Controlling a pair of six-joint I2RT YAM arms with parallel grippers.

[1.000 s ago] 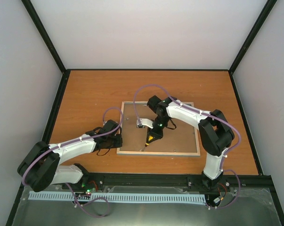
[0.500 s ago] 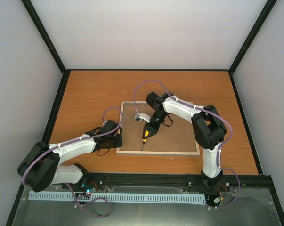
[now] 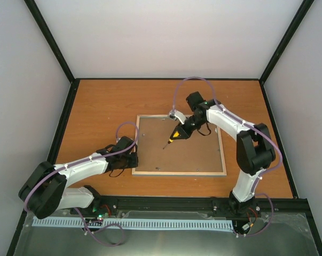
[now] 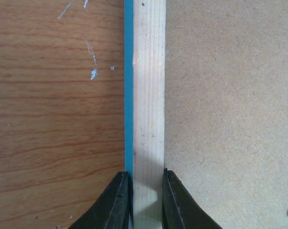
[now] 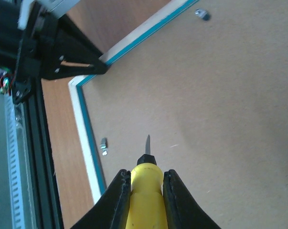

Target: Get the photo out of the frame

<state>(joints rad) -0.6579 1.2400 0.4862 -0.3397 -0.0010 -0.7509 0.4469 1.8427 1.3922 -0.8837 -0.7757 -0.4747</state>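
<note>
The frame [image 3: 179, 173] lies face down in the middle of the desk [image 3: 96, 106] with its brown backing board [image 3: 201, 154] uppermost. The photo is hidden from me underneath, and I can see none of the print. On the overhead camera the frame's longer sides run left to right across the desk. My left tool [image 3: 133, 158] sits on the left rail close to the near-left corner. My right tool [image 3: 181, 131] hangs over the board, nearer the far rail, and carries a yellow-handled screwdriver [image 3: 174, 136] whose blade slants toward the near-left. On the left wrist camera the two fingers [image 4: 116, 202] stand either side of the pale wooden rail [image 4: 148, 95], one against its turquoise outer edge and one on the board side. They pinch the rail between them, which I take to be steadying the frame. On the right wrist camera the fingers are pressed together on the yellow handle. The blade tip [image 5: 147, 142] is over bare board, and I cannot tell whether it touches. A small metal tab [image 5: 104, 146] sits just inside the near rail, to the left of the tip and near it. A second tab [image 5: 202, 14] sits by the left rail, well apart from the tip. As I judge it, the board comes free only once those tabs are turned. The coming move therefore depends on carrying the blade mostly toward the near side, to the near-rail tab, and the right arm has to do it, since the left is busy clamping.
</note>
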